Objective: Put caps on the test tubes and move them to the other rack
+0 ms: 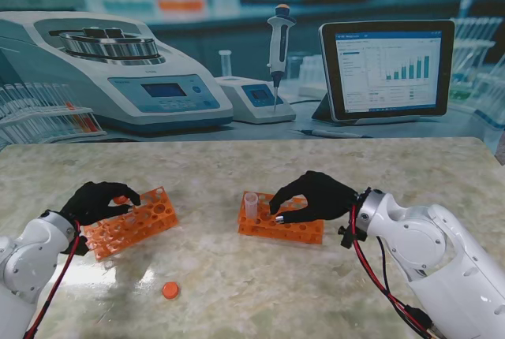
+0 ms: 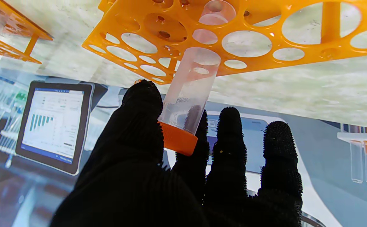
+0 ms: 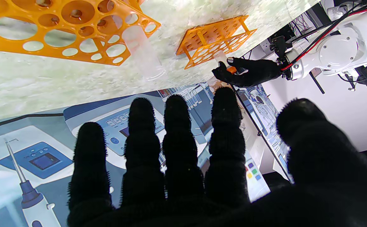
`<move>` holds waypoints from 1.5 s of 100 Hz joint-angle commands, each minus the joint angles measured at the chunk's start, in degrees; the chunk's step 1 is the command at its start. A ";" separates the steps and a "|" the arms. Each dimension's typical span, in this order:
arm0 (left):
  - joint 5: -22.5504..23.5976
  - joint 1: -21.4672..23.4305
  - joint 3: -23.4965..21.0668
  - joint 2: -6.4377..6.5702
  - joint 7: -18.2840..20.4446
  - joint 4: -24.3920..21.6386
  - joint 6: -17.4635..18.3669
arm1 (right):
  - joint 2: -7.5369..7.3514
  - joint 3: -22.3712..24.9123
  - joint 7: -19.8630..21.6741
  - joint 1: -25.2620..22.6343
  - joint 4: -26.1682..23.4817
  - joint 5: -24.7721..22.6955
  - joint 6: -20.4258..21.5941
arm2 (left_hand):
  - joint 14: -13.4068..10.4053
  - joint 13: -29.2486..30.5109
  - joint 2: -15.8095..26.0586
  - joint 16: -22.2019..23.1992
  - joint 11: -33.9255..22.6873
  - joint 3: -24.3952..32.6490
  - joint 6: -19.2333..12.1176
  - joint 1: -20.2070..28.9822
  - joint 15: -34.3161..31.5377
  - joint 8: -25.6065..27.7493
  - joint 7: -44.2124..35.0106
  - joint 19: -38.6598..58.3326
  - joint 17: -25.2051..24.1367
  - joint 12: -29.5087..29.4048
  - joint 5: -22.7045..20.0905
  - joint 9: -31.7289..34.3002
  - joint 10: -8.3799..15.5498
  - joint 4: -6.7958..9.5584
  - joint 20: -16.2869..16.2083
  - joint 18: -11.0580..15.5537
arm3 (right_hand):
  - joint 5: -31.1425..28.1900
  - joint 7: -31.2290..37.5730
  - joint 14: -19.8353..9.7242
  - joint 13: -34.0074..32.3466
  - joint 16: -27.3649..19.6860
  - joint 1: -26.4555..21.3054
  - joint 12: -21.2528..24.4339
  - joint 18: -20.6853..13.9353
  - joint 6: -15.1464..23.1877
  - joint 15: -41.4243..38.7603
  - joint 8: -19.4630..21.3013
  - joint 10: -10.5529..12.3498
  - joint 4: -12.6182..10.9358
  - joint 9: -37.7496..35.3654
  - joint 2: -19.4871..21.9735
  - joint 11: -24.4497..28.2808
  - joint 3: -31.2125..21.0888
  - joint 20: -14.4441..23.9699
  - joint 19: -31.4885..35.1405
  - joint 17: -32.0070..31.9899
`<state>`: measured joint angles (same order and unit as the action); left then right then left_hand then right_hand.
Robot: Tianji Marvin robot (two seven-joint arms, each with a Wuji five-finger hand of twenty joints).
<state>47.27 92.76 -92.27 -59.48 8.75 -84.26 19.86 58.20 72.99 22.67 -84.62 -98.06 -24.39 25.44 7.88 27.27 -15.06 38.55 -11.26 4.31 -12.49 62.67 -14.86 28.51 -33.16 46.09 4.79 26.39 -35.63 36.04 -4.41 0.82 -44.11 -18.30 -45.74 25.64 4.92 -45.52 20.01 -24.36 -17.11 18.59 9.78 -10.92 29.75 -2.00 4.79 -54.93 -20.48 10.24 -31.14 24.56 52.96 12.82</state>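
My left hand (image 1: 99,201) is opening around a clear test tube (image 2: 189,91) with an orange cap (image 2: 178,138), between thumb and index finger. The tube's rounded end is at a hole of the left orange rack (image 1: 130,223), which sits tilted; in the left wrist view this rack (image 2: 234,41) fills most of the top of the frame. My right hand (image 1: 312,195) hovers open over the right orange rack (image 1: 280,225), its fingers (image 3: 180,132) spread with nothing between them. An uncapped tube (image 1: 252,203) stands in that rack just left of the hand, and the right wrist view shows the tube (image 3: 142,53) too.
A loose orange cap (image 1: 170,290) lies on the marble table (image 1: 331,292), nearer to me than the left rack. The far edge of the table meets a printed lab backdrop (image 1: 252,55). Bare table lies between the two racks.
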 commanded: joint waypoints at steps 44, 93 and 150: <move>2.04 2.20 -2.22 0.30 0.77 -2.97 -0.04 | -0.01 0.23 0.38 -0.74 -0.50 0.18 0.56 | 4.73 -6.42 2.33 -20.69 6.17 -1.81 0.53 -3.35 11.10 -7.32 9.06 -28.22 -4.81 -12.44 -1.09 -1.84 0.25 0.85 19.06 -4.19 | 0.11 0.32 -0.53 1.16 -0.66 1.40 -0.64 1.30 0.58 0.48 0.37 1.61 -1.34 0.86 2.11 -0.44 0.95 -0.71 -0.56 -1.28; 0.51 2.65 -2.99 0.00 -0.08 -5.53 2.76 | 0.05 1.14 -0.11 -1.79 -1.39 -0.03 0.92 | 5.01 -9.49 6.32 -24.21 7.51 -2.59 5.12 -7.76 12.50 -9.22 12.91 -35.09 -6.27 -15.88 1.11 -6.87 0.39 0.34 22.65 -3.99 | 0.12 0.31 -0.52 1.20 -0.67 1.48 -0.62 1.26 0.51 0.50 0.38 1.58 -1.34 0.92 2.19 -0.47 1.03 -0.71 -0.61 -1.38; -2.84 4.33 -1.12 -0.77 -1.19 -11.99 3.71 | 0.36 5.28 -2.54 -6.37 -4.42 -1.26 3.08 | 5.27 -8.58 14.17 -25.44 7.95 -4.61 9.41 -13.08 12.14 -11.16 17.47 -36.95 -4.56 -17.21 3.65 -7.26 -1.41 -0.03 23.97 -5.71 | 0.21 0.25 -0.53 1.15 -0.71 1.39 -0.61 1.20 0.43 0.51 0.35 1.50 -1.35 0.87 2.16 -0.47 1.00 -0.74 -0.62 -1.32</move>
<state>44.89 96.92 -94.15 -59.72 7.08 -95.03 24.23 58.40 78.07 20.40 -89.90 -102.02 -25.43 28.21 11.88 19.80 -4.00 14.10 -4.34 1.09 -3.96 51.16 -3.52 18.48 -17.54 11.87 0.28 10.68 -33.51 30.51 -4.47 0.86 -22.25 -21.85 -45.74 25.65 4.92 -45.06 19.95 -24.36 -17.11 18.59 9.78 -10.92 29.75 -2.00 4.78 -54.93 -20.48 10.24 -31.14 24.56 52.94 12.41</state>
